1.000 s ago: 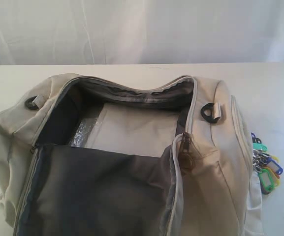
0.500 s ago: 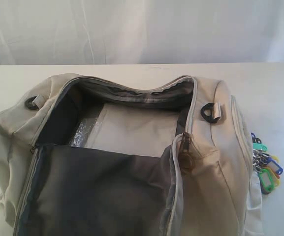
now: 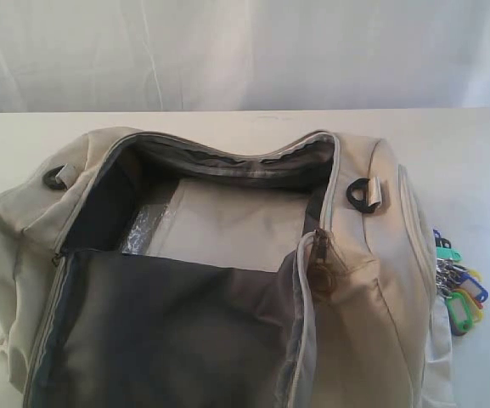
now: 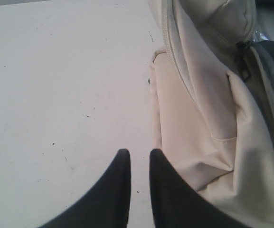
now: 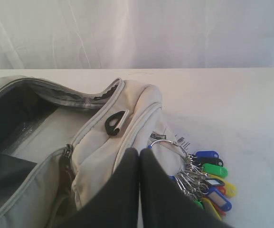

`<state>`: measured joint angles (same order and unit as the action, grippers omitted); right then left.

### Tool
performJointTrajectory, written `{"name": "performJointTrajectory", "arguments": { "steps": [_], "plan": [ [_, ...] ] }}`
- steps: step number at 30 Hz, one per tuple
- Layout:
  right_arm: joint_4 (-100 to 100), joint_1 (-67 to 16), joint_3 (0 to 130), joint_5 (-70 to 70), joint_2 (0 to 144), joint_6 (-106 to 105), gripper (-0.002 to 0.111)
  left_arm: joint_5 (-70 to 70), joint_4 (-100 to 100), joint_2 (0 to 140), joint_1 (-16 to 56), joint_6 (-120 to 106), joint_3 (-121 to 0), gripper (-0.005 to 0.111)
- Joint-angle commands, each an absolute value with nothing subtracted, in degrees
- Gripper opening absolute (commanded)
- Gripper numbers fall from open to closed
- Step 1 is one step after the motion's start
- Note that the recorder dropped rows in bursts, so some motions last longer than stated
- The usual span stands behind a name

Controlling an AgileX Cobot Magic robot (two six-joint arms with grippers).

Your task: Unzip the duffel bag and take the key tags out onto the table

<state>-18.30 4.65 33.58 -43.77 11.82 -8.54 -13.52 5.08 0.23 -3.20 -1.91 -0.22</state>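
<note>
**Key tags out on the table, bag unzipped – checking what could undo it**

I am seeing the duffel bag (image 3: 372, 280) lying wide open on the table (image 3: 228, 123), its flap folded toward the camera and the dark lining showing. Nothing coloured is showing inside it. The key tags (image 3: 459, 289) are lying on the table, tucked against the bag's right side, with a white barcode label (image 5: 182, 141) just beside them. I am judging the task to be as good as done.

Claws: the right claw (image 5: 139, 152) is closed, its fingers pressed together with nothing between them, and is hanging high above the table, well back from the silver rings. The left claw (image 4: 139, 154) is standing slightly parted and empty over bare table, next to the bag's left side.

Risks I am watching:
- The right claw is sitting well away from the big ring, but a careless approach could be hooking it and dragging the bunch along.
- The soft bag wall is bulging over the tags, so any nudge to the bag could be rolling it onto them or sweeping them sideways.
- The left claw, moving toward the fabric, could be shoving the whole bag to the right and causing exactly that.

Orientation: the bunch is stretching along the bag's right side, its long axis running near to far in the exterior view. The rings are facing the bag and the plastic tags are fanning outward, away from it. The bag's near end is cropped, so I am not calling its long axis.
</note>
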Motion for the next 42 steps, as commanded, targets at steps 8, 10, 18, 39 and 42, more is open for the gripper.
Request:
{"name": "performJointTrajectory", "arguments": {
  "steps": [8,10,18,39,42],
  "plan": [
    [-18.4,4.6,33.3,-43.1,11.6,-8.3,0.0,-13.4,5.4,0.0,-3.4,-1.3,0.0,0.021],
    [-18.4,4.6,33.3,-43.1,11.6,-8.3,0.0,-13.1,5.4,0.0,-3.4,-1.4,0.0,0.021],
    [-18.4,4.6,33.3,-43.1,11.6,-8.3,0.0,-13.1,5.1,0.0,-3.4,-1.4,0.0,0.021],
    [-18.5,4.6,32.3,-42.1,11.6,-8.3,0.0,-13.1,0.0,0.0,-3.4,-1.4,0.0,0.021],
    [-18.0,4.6,29.1,-39.8,11.5,-8.3,0.0,-13.1,0.0,0.0,-3.4,-1.4,0.0,0.021]
  ]
}}
